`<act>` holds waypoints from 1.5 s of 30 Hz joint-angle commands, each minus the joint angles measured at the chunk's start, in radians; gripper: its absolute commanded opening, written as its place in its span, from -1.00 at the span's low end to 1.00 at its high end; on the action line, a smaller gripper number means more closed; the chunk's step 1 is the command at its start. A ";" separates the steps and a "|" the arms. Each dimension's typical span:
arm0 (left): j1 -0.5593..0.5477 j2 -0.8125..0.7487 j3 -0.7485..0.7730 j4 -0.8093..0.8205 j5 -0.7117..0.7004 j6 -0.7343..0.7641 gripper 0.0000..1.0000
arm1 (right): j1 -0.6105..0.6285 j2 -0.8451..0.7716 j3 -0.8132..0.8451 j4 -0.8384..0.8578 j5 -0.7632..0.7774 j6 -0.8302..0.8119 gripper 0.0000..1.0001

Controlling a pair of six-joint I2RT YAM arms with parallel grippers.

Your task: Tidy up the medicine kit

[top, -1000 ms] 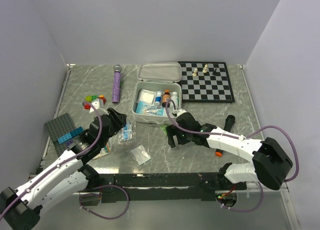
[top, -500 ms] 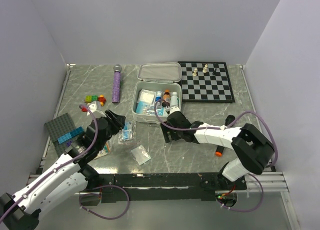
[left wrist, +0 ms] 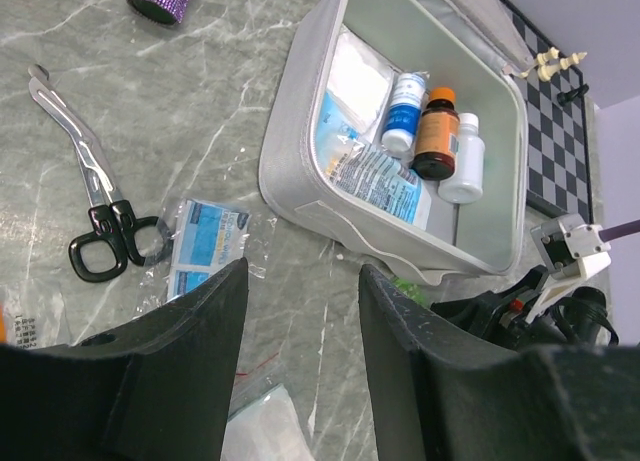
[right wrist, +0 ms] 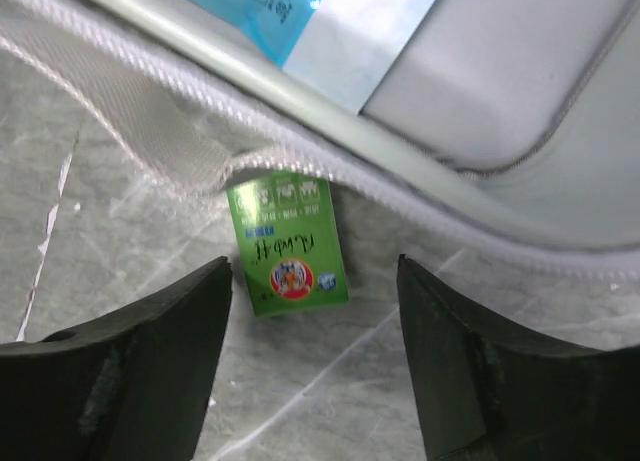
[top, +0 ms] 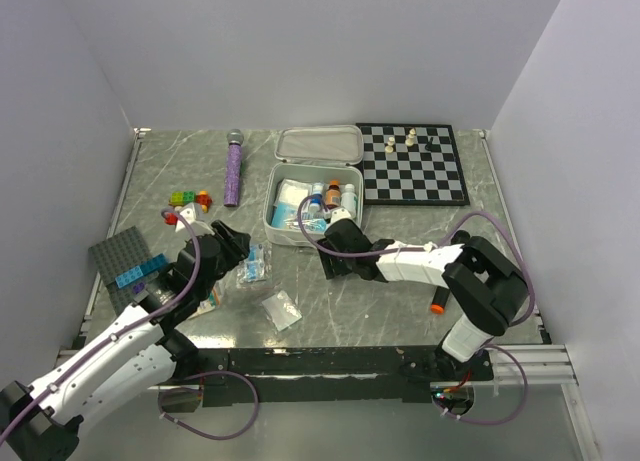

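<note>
The medicine kit (top: 300, 237) is a white soft case lying open in the middle of the table, lid folded back. It holds bottles and blue-white packets. A small green packet (right wrist: 288, 246) lies flat on the table, its top edge tucked under the kit's front rim (right wrist: 300, 151). My right gripper (top: 334, 262) is open and empty at the kit's front edge; in the right wrist view (right wrist: 315, 316) its jaws stand either side of the packet, not touching it. My left gripper (top: 238, 245) is open and empty left of the kit, and the left wrist view (left wrist: 303, 281) shows a clear bag on the table between the jaws.
Blue-white sachets (left wrist: 205, 243), black-handled scissors (left wrist: 100, 221) and a clear bag (top: 281, 309) lie front left of the kit. A purple microphone (top: 233, 171), toy bricks (top: 188, 197) and a grey baseplate (top: 122, 263) are at left. The chessboard (top: 412, 165) is at back right.
My right gripper has moved left and down to the kit's front edge, over the green packet. My left gripper has barely shifted.
</note>
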 commanded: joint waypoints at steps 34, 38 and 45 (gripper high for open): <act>0.003 -0.016 -0.038 0.049 0.044 -0.046 0.03 | 0.022 -0.293 0.260 -0.197 0.006 0.025 -0.23; 0.002 -0.023 -0.026 0.026 0.035 -0.039 0.04 | -0.078 -0.107 0.390 -0.172 -0.017 0.067 -0.24; 0.003 -0.037 -0.023 0.009 0.015 -0.034 0.04 | -0.176 0.226 0.686 -0.218 -0.003 0.100 -0.25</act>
